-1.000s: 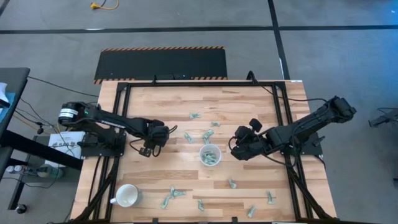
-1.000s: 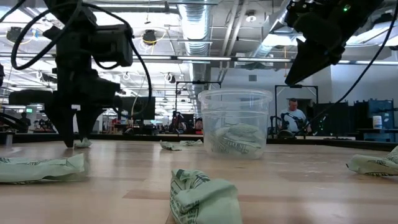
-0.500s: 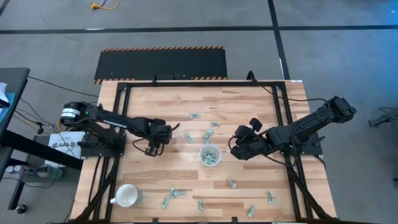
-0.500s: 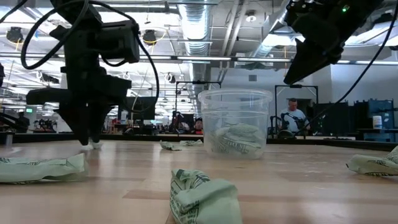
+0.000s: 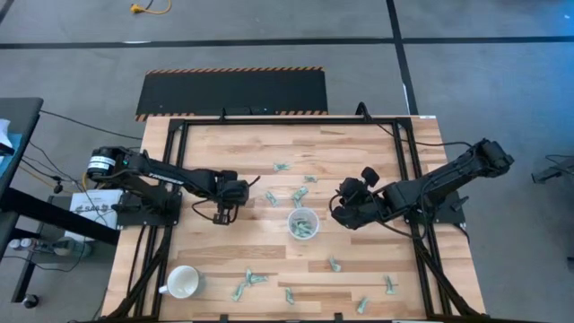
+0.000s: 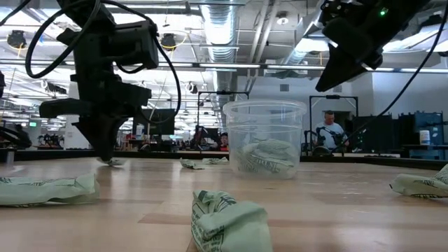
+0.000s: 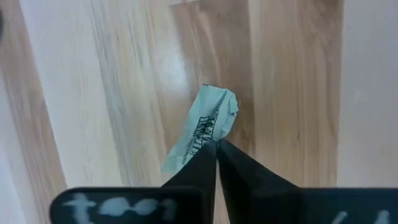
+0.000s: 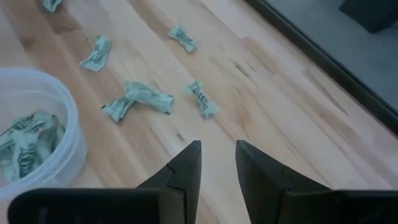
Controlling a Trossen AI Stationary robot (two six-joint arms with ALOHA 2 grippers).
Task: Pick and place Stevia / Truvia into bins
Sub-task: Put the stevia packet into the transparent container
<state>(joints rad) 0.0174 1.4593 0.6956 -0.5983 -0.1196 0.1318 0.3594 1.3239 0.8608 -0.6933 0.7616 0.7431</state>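
Left gripper (image 7: 216,146) sits low over the table (image 5: 233,260) to the left of the clear cup (image 5: 303,224); fingers pressed together on one end of a green sachet (image 7: 202,127), rest of it sticking out ahead of the tips over the wood; low view shows the tips almost at board level, can't tell if the sachet is clear of the surface yet; right gripper (image 8: 216,155) hovers just right of the cup, fingers slightly spread, nothing between them; cup holds a few sachets already (image 6: 264,157); loose sachets scattered across the table, a cluster behind the cup (image 8: 138,98), more along the near edge (image 5: 251,280), white mug (image 5: 183,282) at the near-left corner, not the target; handling read: these are light, limp paper packets, crumpled, granular fill that shifts, so they flop and can slide out of a corner pinch; a grip across the middle of the short width looks safer than an end grip like this one; low mass means they may cling to a finger on release, so I'd drop from right over the cup mouth; cup is light too, a nudge could shift it.
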